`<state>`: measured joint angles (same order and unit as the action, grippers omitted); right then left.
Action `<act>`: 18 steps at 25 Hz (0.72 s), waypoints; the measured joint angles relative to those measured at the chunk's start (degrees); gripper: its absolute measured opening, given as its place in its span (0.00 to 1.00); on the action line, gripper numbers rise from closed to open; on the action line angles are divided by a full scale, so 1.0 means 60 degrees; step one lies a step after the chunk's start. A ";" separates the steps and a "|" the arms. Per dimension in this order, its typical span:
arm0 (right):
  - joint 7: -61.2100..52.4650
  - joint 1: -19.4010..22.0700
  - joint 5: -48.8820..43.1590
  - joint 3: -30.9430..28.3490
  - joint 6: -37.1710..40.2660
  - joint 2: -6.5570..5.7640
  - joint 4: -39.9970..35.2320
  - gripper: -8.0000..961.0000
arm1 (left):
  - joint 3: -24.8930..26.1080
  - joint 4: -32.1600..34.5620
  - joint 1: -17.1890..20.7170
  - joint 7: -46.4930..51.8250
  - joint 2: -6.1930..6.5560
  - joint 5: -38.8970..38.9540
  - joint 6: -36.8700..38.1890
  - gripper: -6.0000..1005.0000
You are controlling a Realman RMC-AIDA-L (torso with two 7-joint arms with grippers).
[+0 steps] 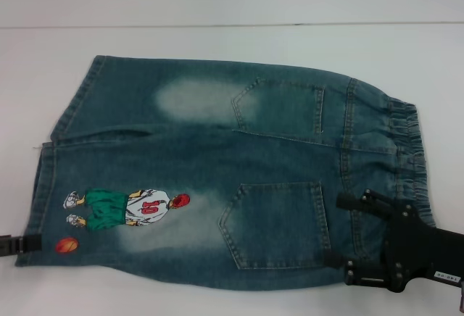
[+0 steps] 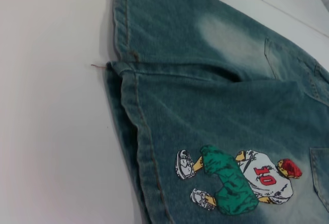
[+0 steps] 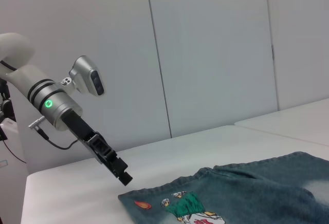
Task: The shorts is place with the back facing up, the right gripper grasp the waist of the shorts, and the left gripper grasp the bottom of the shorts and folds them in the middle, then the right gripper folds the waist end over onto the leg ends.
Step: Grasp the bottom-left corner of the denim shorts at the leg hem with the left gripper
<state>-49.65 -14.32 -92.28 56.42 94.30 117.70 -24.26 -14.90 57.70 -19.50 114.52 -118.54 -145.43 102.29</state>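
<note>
The shorts (image 1: 217,164) lie flat, back up, on the white table (image 1: 217,40). Both patch pockets show. The gathered waist (image 1: 406,135) points right and the leg hems (image 1: 43,185) point left. The cartoon player (image 1: 130,209) is on the near leg. My right gripper (image 1: 341,233) is open over the near end of the waist, with denim under its fingers. Only a black bit of my left gripper (image 1: 6,246) shows at the near left corner. In the right wrist view the left gripper (image 3: 123,176) hangs just off the hem corner of the shorts (image 3: 257,193). The left wrist view looks down on the hems (image 2: 128,121) and the player (image 2: 241,178).
Bare white tabletop (image 2: 51,131) lies left of the hems and behind the shorts. A grey panelled wall (image 3: 205,54) stands behind. A second white surface (image 3: 293,116) adjoins at the far side. A small loose thread (image 2: 97,66) sticks out where the two hems meet.
</note>
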 joint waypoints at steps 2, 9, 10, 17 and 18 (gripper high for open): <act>0.0000 0.0003 -0.0001 0.0001 -0.0007 -0.0002 0.0000 0.98 | -0.0043 -0.0018 -0.0005 0.0000 -0.0019 -0.0015 -0.0071 0.92; -0.0001 0.0074 -0.0002 0.0001 -0.0036 -0.0002 0.0000 0.98 | -0.0283 -0.0078 -0.0008 0.0000 -0.0035 -0.0131 -0.0427 0.92; -0.0001 0.0077 -0.0002 0.0001 -0.0040 0.0001 0.0000 0.98 | -0.0288 -0.0090 -0.0020 0.0001 -0.0035 -0.0192 -0.0480 0.92; -0.0001 0.0096 -0.0001 0.0002 -0.0062 0.0013 0.0000 0.98 | -0.0485 -0.0155 -0.0091 -0.0009 -0.0102 -0.0282 -0.0456 0.91; -0.0001 0.0094 -0.0001 0.0002 -0.0061 0.0013 0.0000 0.98 | -0.0540 -0.0155 -0.0098 -0.0013 -0.0122 -0.0283 -0.0439 0.91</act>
<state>-49.66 -13.76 -92.28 56.43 93.93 117.77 -24.26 -18.15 56.77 -20.08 114.44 -119.28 -147.13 99.66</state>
